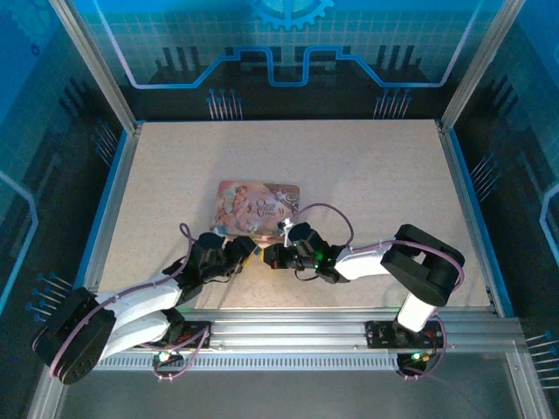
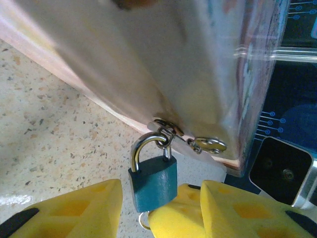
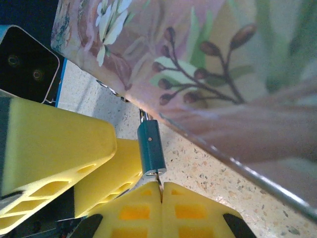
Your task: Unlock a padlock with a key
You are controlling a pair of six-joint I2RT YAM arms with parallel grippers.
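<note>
Half the job looks done, as I judge it. The padlock [image 2: 153, 181] hangs by its shackle [image 2: 140, 148] from a small ring [image 2: 166, 126] on the near edge of the pink box [image 1: 258, 205]. It sits low over the counter [image 1: 367, 175], with its keyhole end turned towards the arms. The key [image 3: 159, 179] meets that end — just a short sliver shows between the lock body and your right end effector [image 3: 161, 188], whose fingers are pressed together on it. How deep the key sits, you cannot tell from here. The shackle is closed, so the turn and the pull-free are yet to do.

Your left end effector [image 2: 162, 191] is about half open, one yellow finger to each side of the padlock. It has hold of nothing, though one finger lies just beside the body. Expect the lock to swing on its ring when you twist — consider closing the left fingers on it first. The box wall rises right behind the lock, a second clasp [image 2: 210, 145] dangles near, and both end effectors crowd the same spot, so room to rotate is scant.
</note>
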